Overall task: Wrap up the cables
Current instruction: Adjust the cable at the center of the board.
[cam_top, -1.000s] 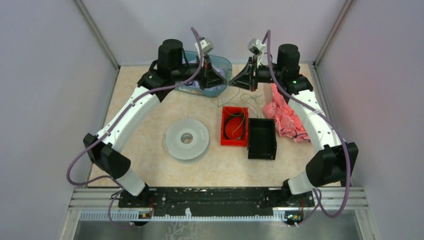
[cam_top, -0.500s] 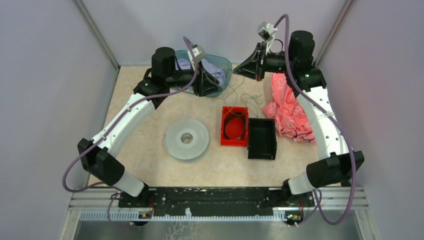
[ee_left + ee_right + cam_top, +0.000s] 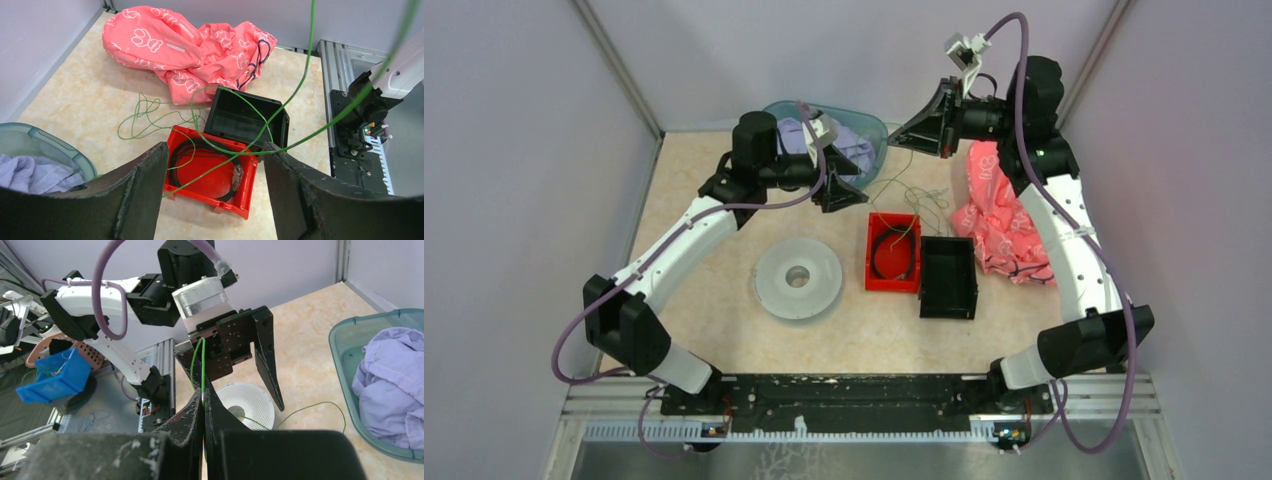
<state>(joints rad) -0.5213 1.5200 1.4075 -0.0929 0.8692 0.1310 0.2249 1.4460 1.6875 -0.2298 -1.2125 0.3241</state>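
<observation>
Your table (image 3: 714,310) fills the middle of the top view, and both arms reach to its far edge. The left arm (image 3: 694,225) bends up the left side; the right arm (image 3: 1064,230) climbs the right side. A crumpled pink cloth (image 3: 999,215) lies at centre right, and a teal tub (image 3: 874,125) of lilac fabric sits at upper centre. The white spool (image 3: 798,279) lies flat at centre left, well apart from the wires. Right of it, the red bin (image 3: 870,255) and the black bin (image 3: 948,300) stand side by side, with a black coil (image 3: 205,165) inside the red one. The cables (image 3: 912,195) are thin strands running roughly top to bottom of the frame, from the raised right gripper down to the red bin. Loose green loops lie on the table between that bin and the cloth. In your left wrist view one green strand sweeps diagonally from upper right to lower left, across both bins. The right gripper (image 3: 204,398) pinches a green strand between closed fingertips, and that strand rises almost vertically toward the left gripper (image 3: 844,198). Its fingers (image 3: 140,200) stand wide apart, and you see nothing clamped between them.
</observation>
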